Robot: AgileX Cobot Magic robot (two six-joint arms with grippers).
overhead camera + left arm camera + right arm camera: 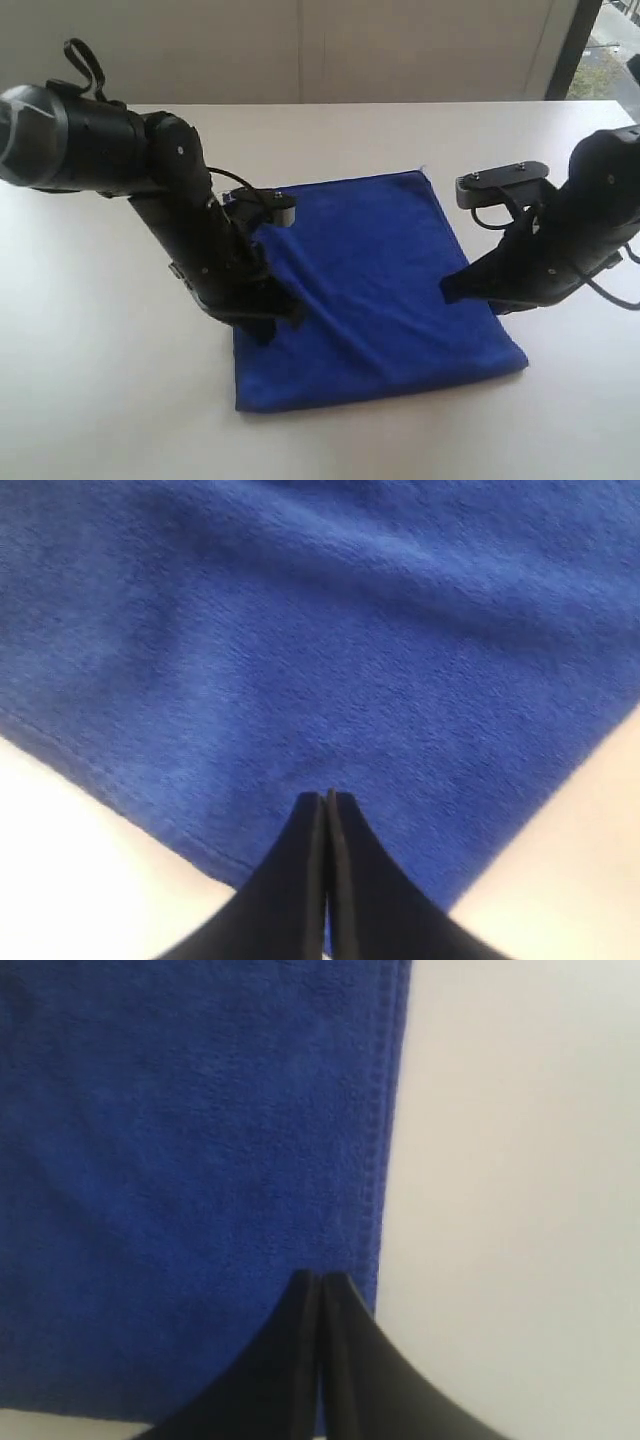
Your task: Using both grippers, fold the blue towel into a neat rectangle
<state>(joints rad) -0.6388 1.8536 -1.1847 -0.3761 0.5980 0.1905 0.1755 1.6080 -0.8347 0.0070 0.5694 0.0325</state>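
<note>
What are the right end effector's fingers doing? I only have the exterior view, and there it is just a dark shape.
Observer: The right end effector is shut, its tips over the towel just inside the stitched edge.
Operator: Is it holding the towel?
Observer: Cannot tell; the towel lies flat around it.
Operator: And the left one?
Observer: The left end effector is shut too, and the towel lies flat around its tips, so I cannot tell if it is pinched.
</note>
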